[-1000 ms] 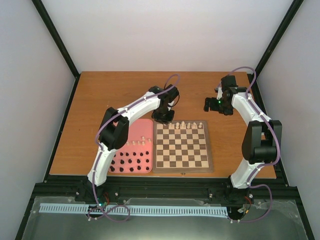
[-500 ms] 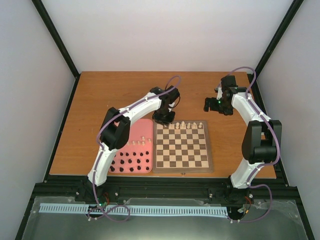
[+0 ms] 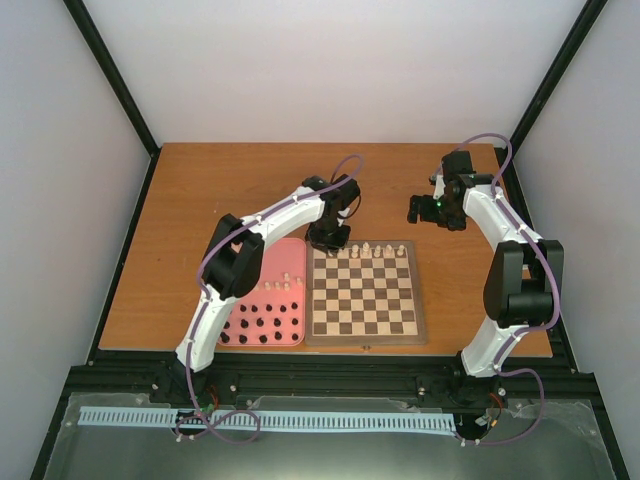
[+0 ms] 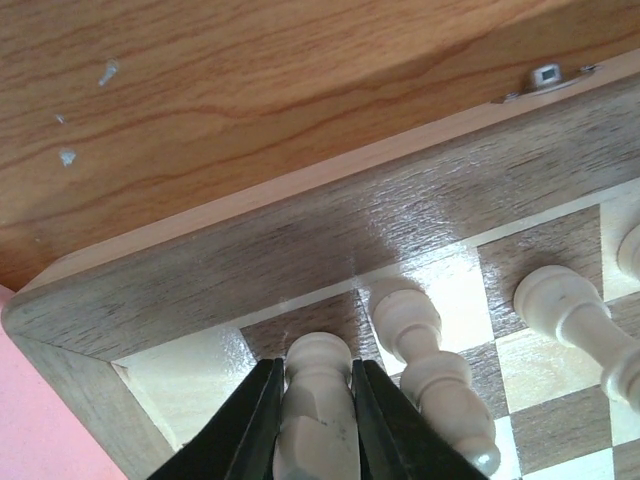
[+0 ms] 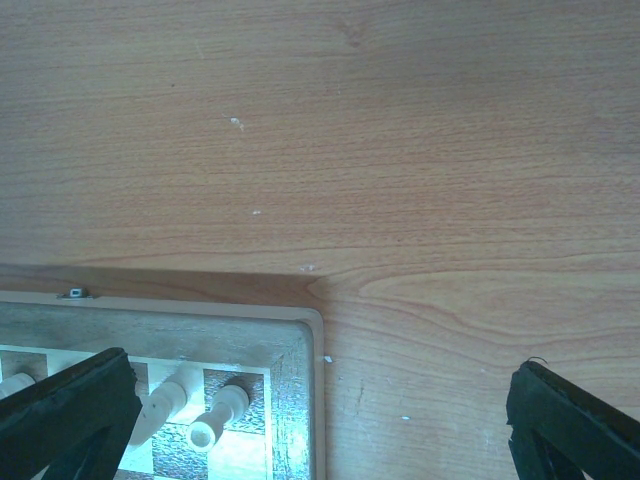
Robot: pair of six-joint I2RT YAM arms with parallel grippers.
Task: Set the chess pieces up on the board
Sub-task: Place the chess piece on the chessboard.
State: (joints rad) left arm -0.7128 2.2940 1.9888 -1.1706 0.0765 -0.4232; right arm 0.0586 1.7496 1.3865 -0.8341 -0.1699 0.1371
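The wooden chessboard (image 3: pixel 362 292) lies mid-table, with a few cream-white pieces (image 3: pixel 366 249) standing along its far row. My left gripper (image 3: pixel 328 238) is over the board's far left corner, shut on a cream-white chess piece (image 4: pixel 318 405) whose base sits at a dark square by the board's corner (image 4: pixel 60 315). A second cream piece (image 4: pixel 428 360) stands just right of it, and another (image 4: pixel 575 320) further right. My right gripper (image 3: pixel 414 208) hangs open above bare table beyond the board's far right corner (image 5: pixel 305 330); two cream pieces (image 5: pixel 215 412) show there.
A pink tray (image 3: pixel 266 308) left of the board holds several black pieces and a few cream ones. The left arm arches over the tray. The brown table (image 3: pixel 240 185) stretches beyond the board. Black frame rails line the table edges.
The left gripper has lowered slightly, still gripping the piece. The right arm has not moved.
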